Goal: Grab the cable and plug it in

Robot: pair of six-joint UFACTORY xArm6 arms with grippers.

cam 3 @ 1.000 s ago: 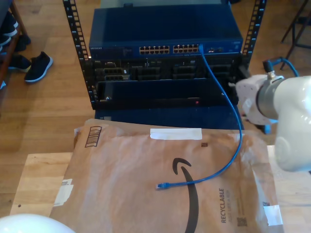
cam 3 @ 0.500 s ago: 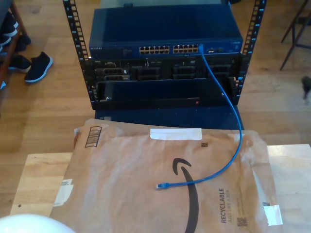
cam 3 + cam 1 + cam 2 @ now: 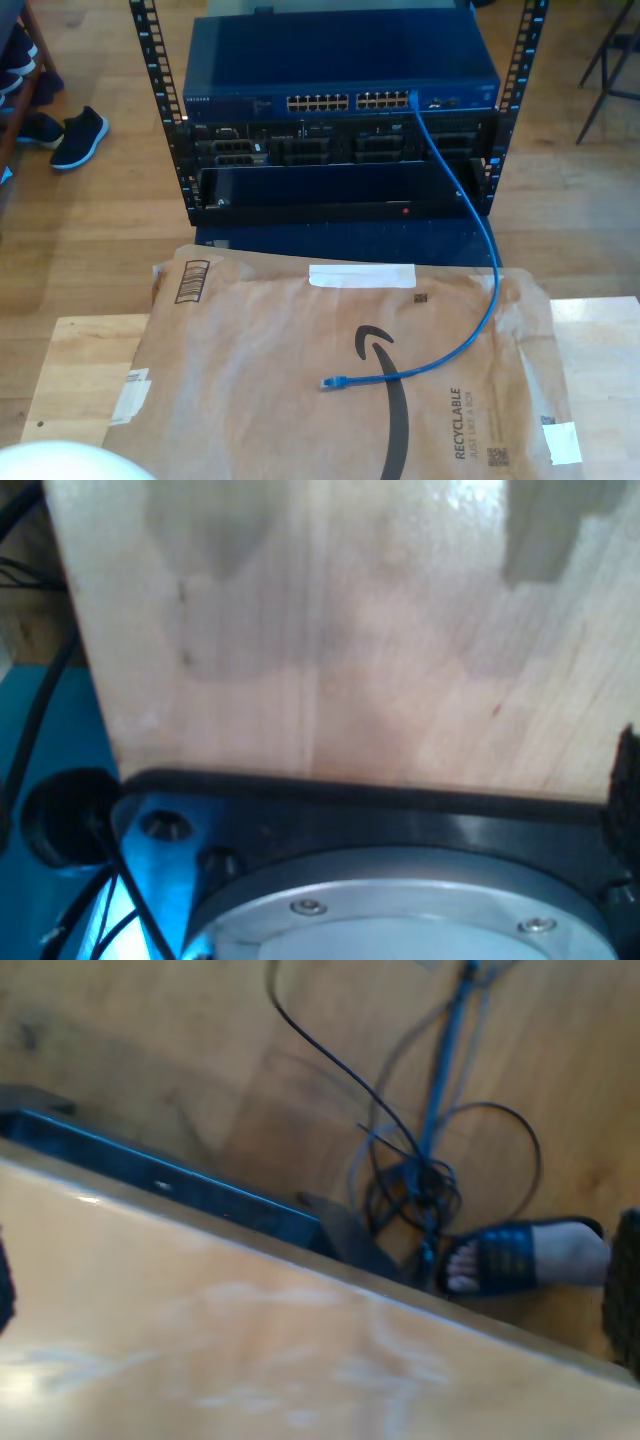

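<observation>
The cable looks light and limp; best pinched behind its loose clear plug, well away from either pincer, whose grip I cannot tell

The exterior view looked down from above the desk, facing the rack across the floor. The first wrist view sat very close over pale desk wood. The second wrist view looked past a desk edge to that floor.

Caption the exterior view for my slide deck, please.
Blue cable runs from switch, free end lying on paper mailer.
</observation>
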